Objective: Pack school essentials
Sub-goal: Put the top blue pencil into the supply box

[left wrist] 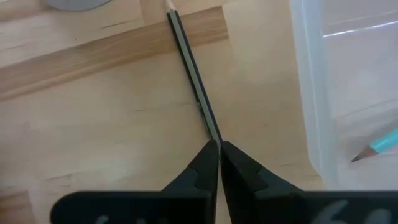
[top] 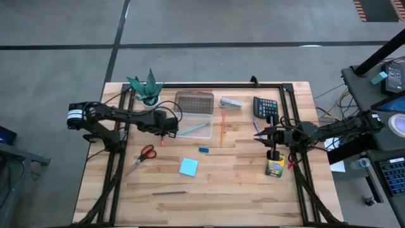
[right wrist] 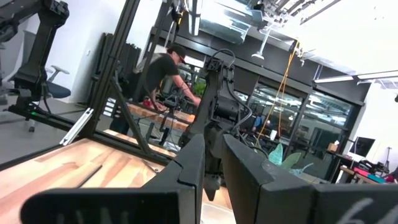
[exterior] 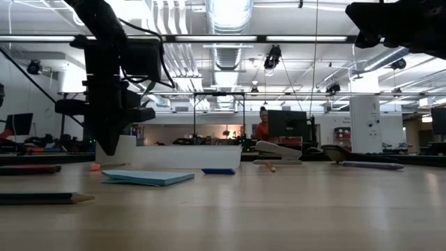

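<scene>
Left gripper shut and empty above one dark pencil just left of the clear tray; right gripper slightly parted and empty, above the crayon box
On the table: one teal pencil in the tray, one orange pencil right of it, one scissors, one eraser, one notepad, one grey pencil nearest; the dark pencil shows only in the left wrist view, the high view hiding it under the arm

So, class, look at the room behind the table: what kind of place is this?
Probably an open lab or workshop: exposed ceiling ducts, computer monitors on desks, and a person working at a far bench.
</scene>
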Robot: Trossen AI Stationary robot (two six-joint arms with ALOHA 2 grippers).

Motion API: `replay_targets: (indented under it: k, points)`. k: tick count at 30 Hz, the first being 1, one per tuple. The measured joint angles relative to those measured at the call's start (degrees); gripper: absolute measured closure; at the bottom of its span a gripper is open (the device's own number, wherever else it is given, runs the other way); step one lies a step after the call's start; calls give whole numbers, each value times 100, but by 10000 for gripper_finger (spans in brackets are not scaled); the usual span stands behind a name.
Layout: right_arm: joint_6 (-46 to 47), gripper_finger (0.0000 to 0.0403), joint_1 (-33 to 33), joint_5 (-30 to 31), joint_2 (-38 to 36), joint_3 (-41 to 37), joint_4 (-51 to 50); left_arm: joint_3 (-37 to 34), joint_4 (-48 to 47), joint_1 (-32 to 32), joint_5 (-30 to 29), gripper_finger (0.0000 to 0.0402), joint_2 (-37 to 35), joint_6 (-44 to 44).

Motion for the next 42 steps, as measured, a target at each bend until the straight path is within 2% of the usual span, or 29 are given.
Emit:
replay_targets:
  k: [10,15,42]
  points:
    - [-26,355,0,3,0,0,-8,-7,-9,20,2,301,-46,12]
    - [-30,355,0,3,0,0,-8,-9,9,20,-28,275,-42,0]
    - [-28,355,0,3,1,2,-8,-13,28,20,-197,271,-42,2]
